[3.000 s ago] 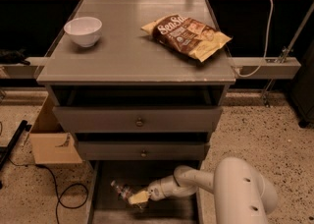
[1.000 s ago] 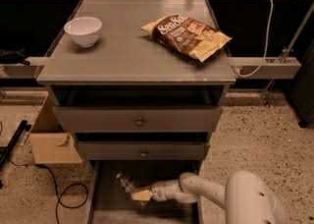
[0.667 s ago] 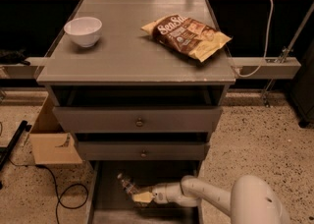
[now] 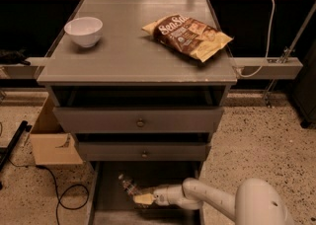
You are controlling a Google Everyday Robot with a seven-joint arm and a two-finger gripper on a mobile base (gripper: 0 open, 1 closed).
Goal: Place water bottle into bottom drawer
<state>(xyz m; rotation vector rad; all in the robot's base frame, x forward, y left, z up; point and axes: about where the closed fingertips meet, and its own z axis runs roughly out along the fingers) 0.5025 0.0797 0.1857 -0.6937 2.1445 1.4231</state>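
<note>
The bottom drawer [image 4: 111, 204] of the grey cabinet stands pulled open at the bottom of the camera view. The water bottle [image 4: 129, 185] lies tilted inside it, cap toward the back left, with its label band partly showing. My gripper [image 4: 144, 199] reaches into the drawer from the right on a white arm. Its yellowish tip sits at the bottle's lower end, touching or nearly touching it.
A white bowl [image 4: 83, 30] and a brown chip bag [image 4: 187, 35] sit on the cabinet top. Two upper drawers with round knobs [image 4: 140, 123] are slightly ajar. A cardboard box [image 4: 52, 140] and a black cable [image 4: 59, 192] lie on the floor at the left.
The arm has shifted a little and the gripper has stayed low in the drawer by the bottle. The bottle sits slightly further toward the drawer's back than three seconds ago.
</note>
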